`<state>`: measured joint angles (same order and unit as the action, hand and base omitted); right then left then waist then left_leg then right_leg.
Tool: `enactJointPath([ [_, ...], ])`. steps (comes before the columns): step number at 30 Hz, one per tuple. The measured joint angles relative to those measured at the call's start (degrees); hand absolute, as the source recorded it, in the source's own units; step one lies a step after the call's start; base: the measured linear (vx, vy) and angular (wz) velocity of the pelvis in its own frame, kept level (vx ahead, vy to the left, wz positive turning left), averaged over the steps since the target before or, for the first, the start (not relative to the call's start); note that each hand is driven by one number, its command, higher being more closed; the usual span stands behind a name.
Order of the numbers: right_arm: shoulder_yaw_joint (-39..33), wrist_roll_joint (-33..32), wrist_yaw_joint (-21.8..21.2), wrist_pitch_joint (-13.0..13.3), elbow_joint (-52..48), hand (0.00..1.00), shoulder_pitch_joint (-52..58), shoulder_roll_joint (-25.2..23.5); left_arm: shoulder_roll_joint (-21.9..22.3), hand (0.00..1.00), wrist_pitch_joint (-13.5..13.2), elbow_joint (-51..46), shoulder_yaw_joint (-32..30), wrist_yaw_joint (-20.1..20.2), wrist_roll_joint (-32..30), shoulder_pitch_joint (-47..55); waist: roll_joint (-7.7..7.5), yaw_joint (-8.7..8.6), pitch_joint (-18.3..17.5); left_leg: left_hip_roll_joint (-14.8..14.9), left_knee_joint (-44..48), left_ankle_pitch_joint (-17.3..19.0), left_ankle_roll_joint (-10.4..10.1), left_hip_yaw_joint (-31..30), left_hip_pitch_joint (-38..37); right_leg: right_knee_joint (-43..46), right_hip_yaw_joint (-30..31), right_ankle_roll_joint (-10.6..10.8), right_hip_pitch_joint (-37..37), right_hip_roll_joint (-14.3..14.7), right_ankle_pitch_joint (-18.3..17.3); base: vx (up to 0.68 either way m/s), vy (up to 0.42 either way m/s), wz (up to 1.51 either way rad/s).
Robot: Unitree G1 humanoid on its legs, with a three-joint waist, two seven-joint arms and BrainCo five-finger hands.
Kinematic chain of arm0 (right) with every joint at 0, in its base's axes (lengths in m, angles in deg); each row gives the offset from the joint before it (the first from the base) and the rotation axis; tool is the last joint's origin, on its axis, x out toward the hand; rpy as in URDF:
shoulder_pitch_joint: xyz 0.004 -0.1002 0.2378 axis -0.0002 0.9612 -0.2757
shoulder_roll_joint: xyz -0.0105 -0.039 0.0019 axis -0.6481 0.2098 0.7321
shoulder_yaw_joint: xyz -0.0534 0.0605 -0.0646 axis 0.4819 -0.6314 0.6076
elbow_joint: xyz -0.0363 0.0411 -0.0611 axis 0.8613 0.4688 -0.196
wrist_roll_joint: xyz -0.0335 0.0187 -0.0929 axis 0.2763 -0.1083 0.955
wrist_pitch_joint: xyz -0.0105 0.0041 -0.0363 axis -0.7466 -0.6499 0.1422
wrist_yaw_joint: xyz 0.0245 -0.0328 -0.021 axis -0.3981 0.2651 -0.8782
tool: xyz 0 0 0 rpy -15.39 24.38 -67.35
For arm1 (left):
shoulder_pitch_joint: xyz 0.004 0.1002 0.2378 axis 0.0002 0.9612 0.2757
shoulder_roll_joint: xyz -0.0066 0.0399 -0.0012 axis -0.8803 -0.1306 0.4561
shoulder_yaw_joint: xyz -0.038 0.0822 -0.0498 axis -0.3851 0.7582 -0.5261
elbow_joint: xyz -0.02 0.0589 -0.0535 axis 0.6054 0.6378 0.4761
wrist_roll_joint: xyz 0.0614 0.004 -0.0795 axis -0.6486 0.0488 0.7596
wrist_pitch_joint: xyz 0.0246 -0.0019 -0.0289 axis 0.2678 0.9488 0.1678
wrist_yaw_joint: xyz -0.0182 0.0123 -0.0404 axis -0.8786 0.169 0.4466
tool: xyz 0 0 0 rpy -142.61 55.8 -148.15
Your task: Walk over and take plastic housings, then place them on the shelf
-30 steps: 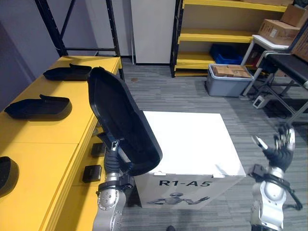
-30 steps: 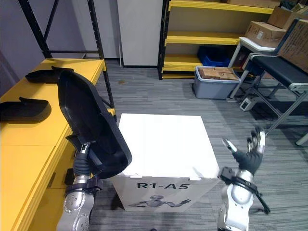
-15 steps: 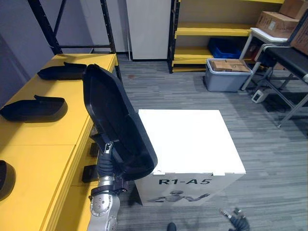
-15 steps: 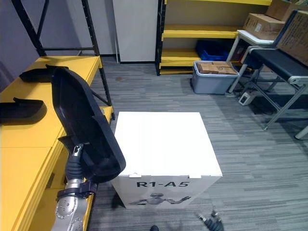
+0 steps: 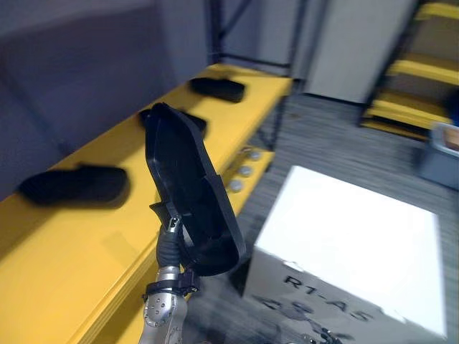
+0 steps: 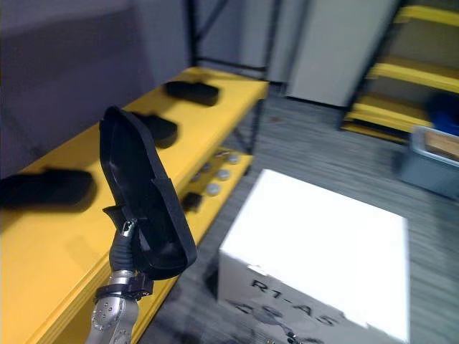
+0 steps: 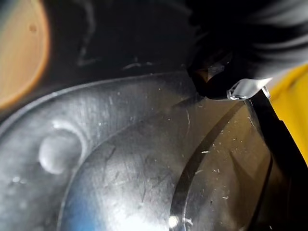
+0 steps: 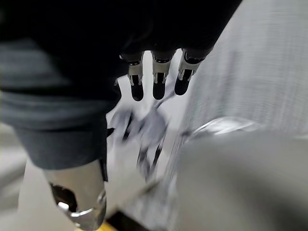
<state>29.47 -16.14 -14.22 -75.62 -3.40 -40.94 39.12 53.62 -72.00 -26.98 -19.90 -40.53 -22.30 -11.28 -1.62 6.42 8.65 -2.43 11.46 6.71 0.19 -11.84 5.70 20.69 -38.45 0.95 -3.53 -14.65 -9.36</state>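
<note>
Left eye view: the whole scene has swung round as the camera turned, so the yellow shelf (image 5: 86,236) is now seen at an angle on the left and the placing step is judged near. The plastic housing (image 5: 190,193) is kept upright above the shelf edge, clamped at its lower end by the left hand (image 5: 171,240), fingers curled on it. Left wrist view: the housing's scuffed inner wall is seen pressed close. Right wrist view: the right hand (image 8: 158,77) is hung with fingers straight, nothing held.

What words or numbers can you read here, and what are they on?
"R1-A5": black print on the front of the white box, somewhat blurred.
Dark picture under it: too blurred to read.
Black housing: no text seen.
</note>
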Motion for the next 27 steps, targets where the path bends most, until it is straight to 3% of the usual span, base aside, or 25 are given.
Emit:
enactJointPath([
  [1, 0.6, 0.6, 0.3, 0.1, -0.2, 0.0, -2.2, -0.1, 0.8, 1.0, -0.1, -0.2, -0.4, -0.1, 0.0, 0.0, 0.94, 0.16, 0.6, 7.0, 4.2, 0.1, 0.2, 16.4, 3.3, 0.0, -4.9, -0.2, 1.7, -0.7, 0.1, -0.04, 0.059, 1.27],
  [3, 1.5, 0.8, 0.8, 0.1, -0.6, 0.0, -2.6, -0.2, 1.2, 1.0, -0.2, -0.2, 0.0, -0.2, 0.0, 0.1, 1.8, 0.22, 0.4, 12.8, 7.5, -0.6, 1.2, 29.7, 4.1, 0.5, -9.9, 0.4, 4.4, -2.1, -0.4, 0.09, 0.139, 1.48],
  [4, 1.6, 0.8, 1.0, 0.2, -0.7, 0.0, -2.7, -0.2, 1.2, 1.0, -0.2, -0.2, 0.2, -0.1, 0.0, -0.1, 2.35, 0.12, 0.2, 13.1, 8.7, -1.2, 1.3, 31.4, 4.5, 1.3, -12.0, 1.2, 5.4, -3.2, -1.0, 0.13, 0.142, 1.28],
  [7, 1.4, 0.8, 1.2, 0.2, 0.3, 0.0, -4.0, -0.9, 1.2, 1.0, -0.4, 0.4, 0.1, -0.4, 0.2, -0.8, 2.34, -0.03, 0.3, 8.4, 7.3, -1.4, 1.9, 26.7, 6.0, 1.0, -13.9, 3.7, 6.8, -4.7, -2.5, 0.1, 0.212, 1.18],
  [10, 0.9, 0.8, 1.1, 0.2, 2.3, 0.0, -4.4, -1.6, 1.2, 1.0, -0.4, 1.1, 0.3, -0.9, 0.2, -1.1, 2.14, -0.84, 0.1, 3.2, 3.2, -2.4, 2.7, 21.6, 4.1, -0.5, -14.2, 3.3, 9.7, -5.7, -2.0, 0.09, 0.107, 1.25],
  [14, 0.9, 1.5, 1.1, 0.2, 2.4, 0.0, -5.1, -1.5, 1.2, 1.0, -0.3, 1.7, 1.5, -1.2, 0.2, -1.8, 1.74, -1.09, -0.1, -0.2, 5.4, -1.6, 3.5, 19.0, 4.0, 2.4, -15.7, 3.7, 12.7, -8.8, -0.7, 0.15, 0.087, 0.72],
  [16, 0.8, 1.9, 1.1, 0.0, 0.8, 0.0, -3.3, -1.6, 0.6, 1.0, -0.2, 1.9, 5.1, -1.1, 0.1, -2.2, 1.43, -2.15, 0.1, -1.9, 6.2, -0.1, 4.5, 15.7, 1.9, 11.5, -8.6, 1.0, 12.3, -11.8, 0.9, 0.19, 0.08, 0.88],
  [17, 0.9, 2.0, 1.0, 0.0, -0.4, 0.0, -2.3, -1.9, 0.4, 1.0, -0.1, 1.8, 7.0, -1.0, 0.0, -2.6, 1.48, -2.69, 0.1, -1.8, 6.0, 0.8, 4.7, 13.7, 0.4, 18.4, 1.7, -1.9, 8.4, -11.8, 1.9, 0.18, 0.063, 0.64],
  [18, 1.0, 2.0, 1.0, 0.0, -0.8, 0.0, -2.1, -2.3, 0.1, 1.0, -0.2, 1.8, 7.4, -1.0, 0.0, -2.9, 1.27, -2.7, 0.0, -1.7, 5.9, 1.0, 4.7, 12.9, 0.0, 21.0, 7.3, -1.2, 6.0, -10.8, 0.7, 0.14, 0.013, 0.72],
  [19, 1.1, 2.0, 1.0, 0.0, -2.9, 0.0, -1.4, -3.6, 0.0, 1.0, -0.1, 1.8, 7.8, -1.0, -0.5, -3.8, 0.82, -3.07, -0.3, -1.4, 5.6, 1.3, 4.5, 10.3, -0.6, 23.3, 19.4, -0.1, 1.2, -5.8, -3.8, 0.07, -0.029, 0.59],
  [20, 1.0, 2.0, 1.1, 0.0, -3.7, 0.0, -0.9, -4.0, 0.0, 1.0, -0.1, 1.8, 8.0, -1.1, -0.6, -4.2, 0.5, -3.41, -0.3, -1.5, 5.6, 1.5, 4.2, 9.4, -0.8, 23.0, 23.7, 0.3, -0.2, -3.6, -5.1, 0.05, -0.07, 0.87],
  [21, 1.1, 2.0, 1.1, 0.0, -5.0, 0.0, 0.3, -4.9, 0.0, 1.0, -0.2, 1.8, 8.3, -1.2, -0.7, -4.6, -0.27, -4.17, -0.7, -1.9, 5.7, 1.8, 3.7, 7.3, -0.9, 20.9, 31.4, 1.7, -2.3, 0.4, -6.9, 0.02, -0.076, 0.71],
  [22, 1.2, 2.0, 1.1, 0.0, -5.5, 0.0, 0.9, -5.3, 0.0, 1.0, -0.3, 1.9, 8.4, -1.3, -0.9, -4.7, -0.69, -4.33, -1.0, -2.2, 5.7, 1.9, 3.5, 6.4, -0.8, 19.4, 35.0, 1.9, -3.1, 2.1, -7.6, 0.02, -0.13, 1.11],
  [23, 1.7, 1.8, 1.2, 0.0, -7.0, 0.0, 2.6, -5.8, 0.0, 1.0, -0.5, 2.7, 9.4, -1.5, -1.1, -5.4, -1.99, -4.41, -2.0, -3.3, 6.6, 2.3, 2.6, 3.8, 0.1, 14.0, 41.7, 2.7, -3.9, 4.8, -7.9, 0.03, -0.185, 1.05],
  [24, 2.0, 1.6, 1.2, 0.0, -7.2, 0.0, 3.4, -5.9, -0.1, 1.0, -0.5, 2.8, 9.8, -1.5, -1.1, -5.4, -3.1, -4.61, -2.7, -4.2, 7.9, 3.1, 2.0, 2.7, 1.0, 9.5, 42.8, 2.0, -3.8, 5.0, -6.8, 0.03, -0.209, 1.06],
  [25, 2.1, 1.6, 1.2, 0.0, -7.2, 0.0, 3.6, -6.1, 0.0, 1.0, -0.6, 3.0, 9.9, -1.5, -1.1, -5.4, -3.94, -4.6, -3.0, -4.7, 9.2, 3.9, 1.5, 2.0, 1.6, 7.7, 42.5, 3.5, -3.2, 4.6, -7.0, 0.06, -0.229, 0.8],
  [26, 2.0, 1.3, 1.3, -0.1, -7.1, 0.0, 3.8, -6.3, 0.5, 1.0, -0.6, 3.8, 10.0, -1.5, -1.1, -5.3, -3.33, -4.65, -3.0, -3.5, 12.0, 5.8, -0.4, 1.5, 2.9, 5.0, 40.1, 5.1, -1.1, 5.0, -8.0, 0.07, -0.248, 0.72],
  [27, 2.0, 0.7, 1.6, -0.1, -7.2, 0.0, 3.7, -6.3, 0.5, 1.0, -0.5, 3.9, 10.1, -1.5, -1.1, -5.0, -2.25, -4.7, -3.6, -0.9, 12.7, 6.1, -0.3, 3.5, 3.4, 3.7, 38.2, 4.6, -0.1, 6.2, -7.8, 0.08, -0.234, 0.63],
])
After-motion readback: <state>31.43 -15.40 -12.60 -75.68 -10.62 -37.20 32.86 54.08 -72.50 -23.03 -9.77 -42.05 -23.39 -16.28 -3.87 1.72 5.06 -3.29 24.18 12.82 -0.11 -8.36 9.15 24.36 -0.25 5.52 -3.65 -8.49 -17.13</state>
